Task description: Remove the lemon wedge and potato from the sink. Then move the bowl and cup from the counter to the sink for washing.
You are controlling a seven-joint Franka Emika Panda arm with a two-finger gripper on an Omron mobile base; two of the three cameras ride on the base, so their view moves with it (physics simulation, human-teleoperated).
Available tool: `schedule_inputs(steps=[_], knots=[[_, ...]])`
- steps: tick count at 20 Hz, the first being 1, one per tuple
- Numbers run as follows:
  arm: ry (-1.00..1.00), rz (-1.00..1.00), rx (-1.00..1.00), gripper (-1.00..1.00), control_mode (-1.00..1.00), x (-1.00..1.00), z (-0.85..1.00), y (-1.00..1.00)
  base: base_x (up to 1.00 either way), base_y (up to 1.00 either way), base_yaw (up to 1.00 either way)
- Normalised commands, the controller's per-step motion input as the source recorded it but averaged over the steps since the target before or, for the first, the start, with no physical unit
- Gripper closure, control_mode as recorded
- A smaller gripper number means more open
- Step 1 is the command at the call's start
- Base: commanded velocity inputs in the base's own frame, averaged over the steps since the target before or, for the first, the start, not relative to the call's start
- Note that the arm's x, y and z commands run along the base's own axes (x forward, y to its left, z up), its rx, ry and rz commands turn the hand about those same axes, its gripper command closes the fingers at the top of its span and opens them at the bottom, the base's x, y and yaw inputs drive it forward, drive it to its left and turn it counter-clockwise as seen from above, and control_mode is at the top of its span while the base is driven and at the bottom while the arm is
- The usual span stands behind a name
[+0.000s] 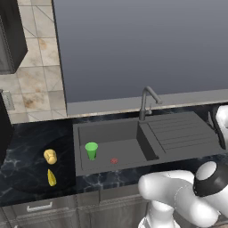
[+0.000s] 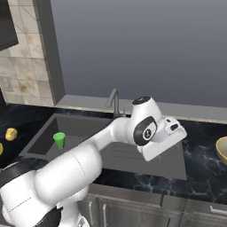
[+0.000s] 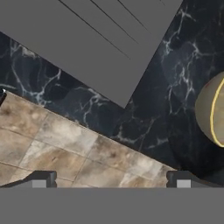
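Dark grey sink (image 1: 129,133) with the green cup (image 1: 91,150) standing inside, tan bowl (image 3: 212,111) on the marble counter (image 3: 148,118) up and right of the spread, empty fingers (image 3: 43,179), potato (image 1: 50,156) and lemon wedge (image 1: 51,177) on the counter left of the sink

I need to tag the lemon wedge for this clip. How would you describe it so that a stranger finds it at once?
Start at the dark grey sink and look to the black marble counter on its left, where two yellow things lie. The lemon wedge is the one nearer the counter's front edge: slim, bright yellow and pointed, unlike the rounder, tan potato just behind it.
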Motion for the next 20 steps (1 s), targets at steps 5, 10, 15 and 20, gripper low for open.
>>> schedule_inputs(steps=[5,10,15,20], knots=[[0.04,0.04,0.07,-1.00,-1.00,0.18,0.00,-0.25,0.00,0.00,0.00],[0.00,0.01,0.05,-1.00,-1.00,0.12,0.00,-0.25,0.00,0.00,0.00],[-0.04,0.00,0.02,-1.00,-1.00,0.14,0.00,-0.22,0.00,0.00,0.00],[-0.02,0.00,0.00,-1.00,-1.00,0.19,0.00,-0.21,0.00,0.00,0.00]])
